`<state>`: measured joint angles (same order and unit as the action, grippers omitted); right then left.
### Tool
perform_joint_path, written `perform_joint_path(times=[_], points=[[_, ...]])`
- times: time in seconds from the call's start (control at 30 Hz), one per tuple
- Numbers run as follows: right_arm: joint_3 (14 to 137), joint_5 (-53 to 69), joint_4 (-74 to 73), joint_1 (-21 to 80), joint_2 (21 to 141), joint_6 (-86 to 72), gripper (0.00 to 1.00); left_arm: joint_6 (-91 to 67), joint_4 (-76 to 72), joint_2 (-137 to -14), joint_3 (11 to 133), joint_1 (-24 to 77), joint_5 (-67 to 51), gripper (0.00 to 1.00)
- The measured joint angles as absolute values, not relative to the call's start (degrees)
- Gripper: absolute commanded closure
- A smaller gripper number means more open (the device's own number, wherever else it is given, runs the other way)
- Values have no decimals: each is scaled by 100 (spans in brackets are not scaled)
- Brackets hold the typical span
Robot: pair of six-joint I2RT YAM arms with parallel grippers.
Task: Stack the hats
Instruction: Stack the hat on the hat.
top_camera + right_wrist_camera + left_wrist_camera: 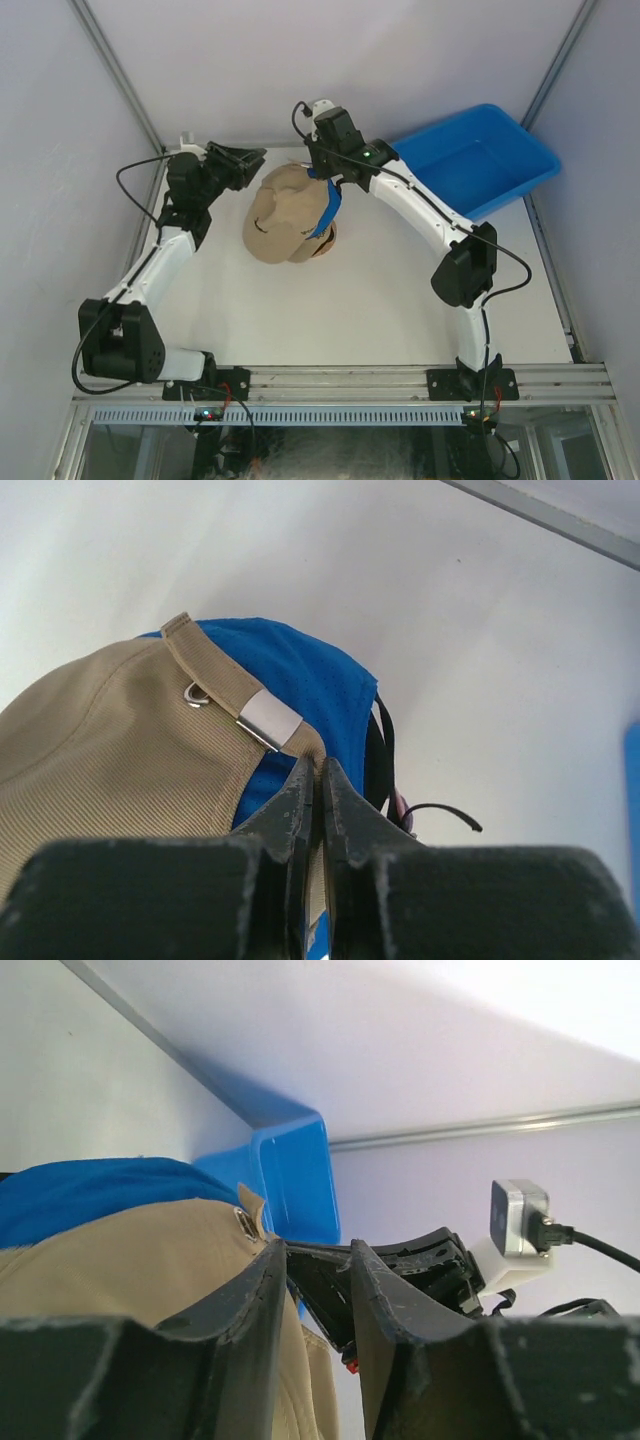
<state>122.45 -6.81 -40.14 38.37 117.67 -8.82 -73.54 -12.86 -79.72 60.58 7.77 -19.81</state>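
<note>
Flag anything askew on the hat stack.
The tan hat sits off-centre on the blue hat, leaving a blue strip bare on the side toward the bin. Nothing else stands out.

Two hats are showing plainly: one tan hat (280, 215) and one blue hat (331, 208). One black strap (385, 748) and one pink scrap (400, 805) are peeking out, too little for counting as further hats. One blue bin (480, 160) is sitting on the single counter (400, 300). Two end effectors are showing: the left end effector (258, 155) and the right end effector (326, 179).
</note>
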Motion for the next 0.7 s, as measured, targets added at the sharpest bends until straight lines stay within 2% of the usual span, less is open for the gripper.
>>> perform_joint_path(times=[0.43, 0.7], points=[[12276, -976, -4307, 3780, 11657, -1009, 100, -7194, -773, -7212, 5168, 705, -1321, 61], [12414, -1096, -4453, 3811, 11649, -1004, 100, -7094, -644, -6973, 4652, 698, -1260, 64]])
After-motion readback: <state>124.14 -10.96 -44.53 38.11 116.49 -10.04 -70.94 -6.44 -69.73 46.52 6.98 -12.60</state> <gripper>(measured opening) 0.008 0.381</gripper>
